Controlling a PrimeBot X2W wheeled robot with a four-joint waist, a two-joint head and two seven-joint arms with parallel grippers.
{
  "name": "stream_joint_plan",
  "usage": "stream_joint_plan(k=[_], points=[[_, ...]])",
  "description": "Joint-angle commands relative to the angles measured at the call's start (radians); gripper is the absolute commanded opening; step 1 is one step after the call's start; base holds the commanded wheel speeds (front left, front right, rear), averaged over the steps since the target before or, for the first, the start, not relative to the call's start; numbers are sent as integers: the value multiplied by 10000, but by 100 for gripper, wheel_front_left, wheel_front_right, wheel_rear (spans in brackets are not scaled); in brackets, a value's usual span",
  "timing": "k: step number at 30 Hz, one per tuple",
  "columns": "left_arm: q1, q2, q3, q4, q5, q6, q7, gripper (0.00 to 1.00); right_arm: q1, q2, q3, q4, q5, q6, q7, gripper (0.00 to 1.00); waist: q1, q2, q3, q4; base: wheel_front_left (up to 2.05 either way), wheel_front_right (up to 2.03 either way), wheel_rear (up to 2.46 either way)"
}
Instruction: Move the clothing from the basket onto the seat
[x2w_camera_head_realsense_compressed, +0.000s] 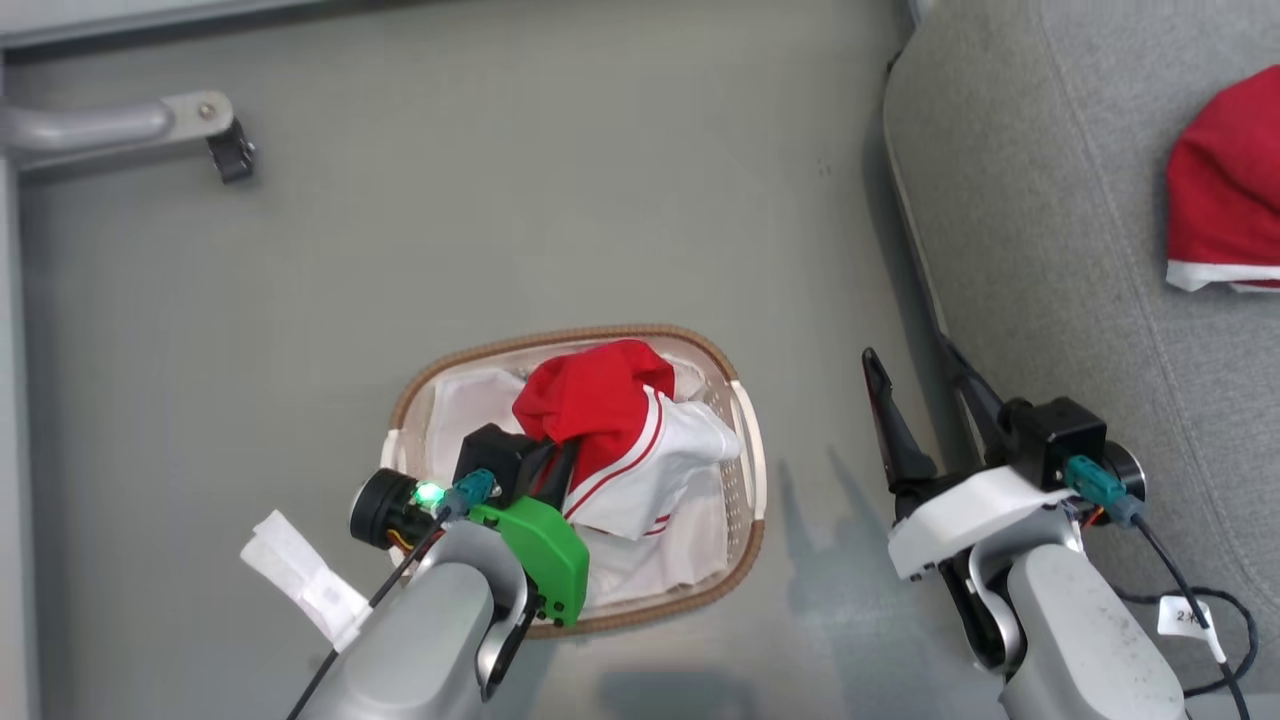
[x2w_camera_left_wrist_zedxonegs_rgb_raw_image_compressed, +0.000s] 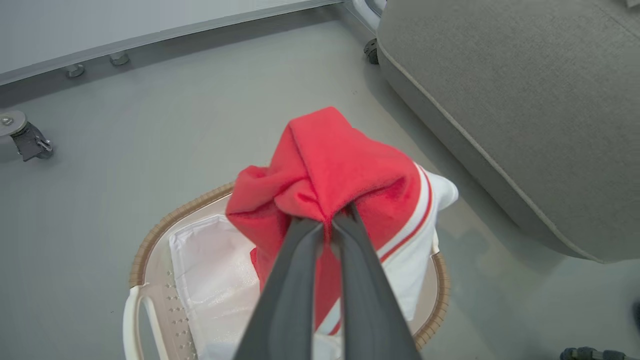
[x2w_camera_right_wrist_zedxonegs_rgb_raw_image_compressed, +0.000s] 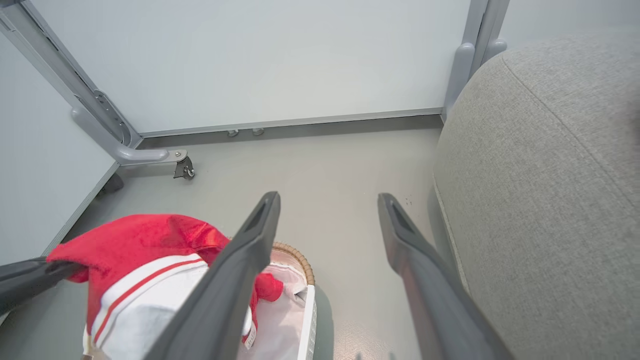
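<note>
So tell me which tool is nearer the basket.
Left. The left tool is over the basket, shut on the red garment. The right tool hangs open over the floor, between the basket and the couch.

White cable tag (x2w_camera_head_realsense_compressed: 1186, 616): reads "2", next characters unclear. White label strip (x2w_camera_head_realsense_compressed: 303, 580): print too small to read. Garment tag (x2w_camera_right_wrist_zedxonegs_rgb_raw_image_compressed: 248, 336): illegible. No other text readable.
</note>
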Motion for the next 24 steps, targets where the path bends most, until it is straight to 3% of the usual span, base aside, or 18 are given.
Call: stream_joint_plan(k=[1, 11, 24], points=[[265, 20, 162, -224, 184, -45, -8, 0, 249, -48, -2, 58, 71, -10, -23, 100, 0, -1, -860, 321, 0, 0, 0], [1298, 13, 1801, -2180, 1090, -341, -10, 0, 1052, -46, 193, 210, 267, -11, -23, 100, 0, -1, -2040, 446, 0, 0, 0], [1331, -122, 3081, -4733, 1876, -594, -9, 0, 1461, -45, 292, 214, 353, -11, -22, 100, 0, -1, -2525, 397, 0, 0, 0]])
